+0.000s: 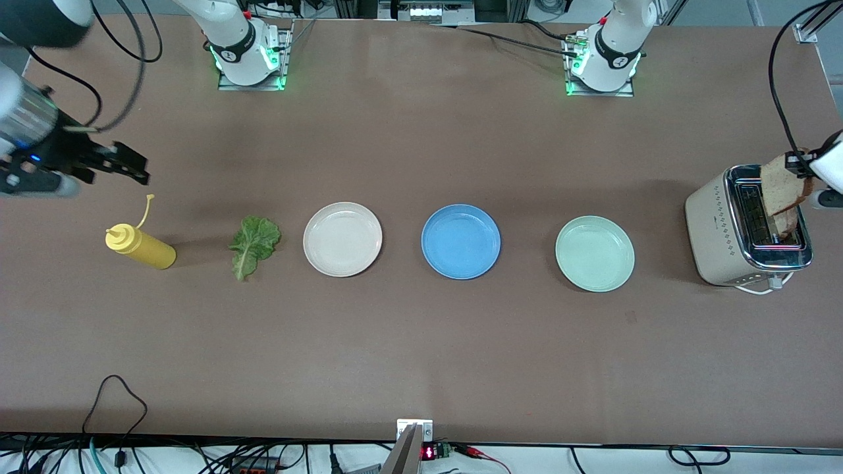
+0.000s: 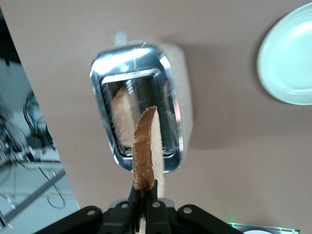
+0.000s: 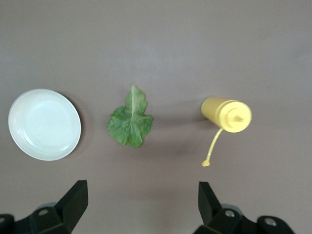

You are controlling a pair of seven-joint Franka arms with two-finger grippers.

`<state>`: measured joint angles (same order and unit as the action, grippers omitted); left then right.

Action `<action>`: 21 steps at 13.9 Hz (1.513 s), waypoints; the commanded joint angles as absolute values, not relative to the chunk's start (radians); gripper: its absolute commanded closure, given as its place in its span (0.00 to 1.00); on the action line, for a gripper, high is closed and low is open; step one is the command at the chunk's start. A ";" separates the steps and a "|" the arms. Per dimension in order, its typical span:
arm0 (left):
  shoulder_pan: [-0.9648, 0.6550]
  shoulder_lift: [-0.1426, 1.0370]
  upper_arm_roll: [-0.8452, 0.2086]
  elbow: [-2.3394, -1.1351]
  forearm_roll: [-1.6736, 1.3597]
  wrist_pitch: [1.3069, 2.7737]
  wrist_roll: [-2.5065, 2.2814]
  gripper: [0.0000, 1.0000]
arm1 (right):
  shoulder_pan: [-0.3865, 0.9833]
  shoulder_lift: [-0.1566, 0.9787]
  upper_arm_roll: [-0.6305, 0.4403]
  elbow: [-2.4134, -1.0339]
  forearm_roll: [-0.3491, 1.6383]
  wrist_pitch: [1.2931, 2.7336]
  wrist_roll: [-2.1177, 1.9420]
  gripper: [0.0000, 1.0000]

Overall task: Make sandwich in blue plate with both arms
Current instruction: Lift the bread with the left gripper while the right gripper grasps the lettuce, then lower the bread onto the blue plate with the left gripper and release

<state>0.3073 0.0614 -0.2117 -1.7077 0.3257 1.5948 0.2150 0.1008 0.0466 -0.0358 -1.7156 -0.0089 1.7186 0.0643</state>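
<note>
Brown bench (image 1: 421, 342) surface carries a row of items. From the right arm's end: yellow squeeze bottle (image 1: 141, 245), lettuce leaf (image 1: 253, 245), beige-white plate (image 1: 342, 239), blue plate (image 1: 461, 241), mint-green plate (image 1: 595, 253), toaster (image 1: 747, 227). Taking the blue plate as dial centre in the front view, the lettuce leaf lies at 9 o'clock and the toaster at 3 o'clock.

Left hand (image 1: 805, 164): fingers clamped on a bread slice (image 2: 145, 148), held over the toaster slot. A second slice (image 2: 121, 117) sits in the slot.

Right hand (image 3: 141, 200): fingers spread apart, empty, above the bench near the squeeze bottle.
</note>
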 commanded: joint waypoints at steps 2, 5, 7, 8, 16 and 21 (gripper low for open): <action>0.308 0.089 -0.345 -1.647 0.217 1.566 0.230 0.95 | 0.126 0.170 -0.034 -1.726 -0.020 1.788 0.075 0.00; 0.261 0.120 -0.386 -1.649 0.117 1.534 0.221 0.98 | 0.135 0.231 -0.034 -1.788 -0.020 1.916 0.093 0.00; 0.162 0.139 -0.423 -1.646 0.109 1.509 0.213 0.98 | 0.149 0.285 -0.034 -1.830 -0.018 2.017 0.124 0.00; 0.114 0.162 -0.423 -1.644 0.106 1.514 0.183 0.98 | 0.152 0.316 -0.034 -1.839 -0.020 2.060 0.139 0.00; 0.069 0.366 -0.423 -1.595 -0.438 1.689 0.023 0.99 | 0.169 0.547 -0.034 -1.852 -0.011 2.293 0.209 0.00; 0.064 0.468 -0.457 -1.634 -0.623 1.880 0.093 1.00 | 0.169 0.586 -0.034 -1.850 -0.012 2.318 0.206 0.21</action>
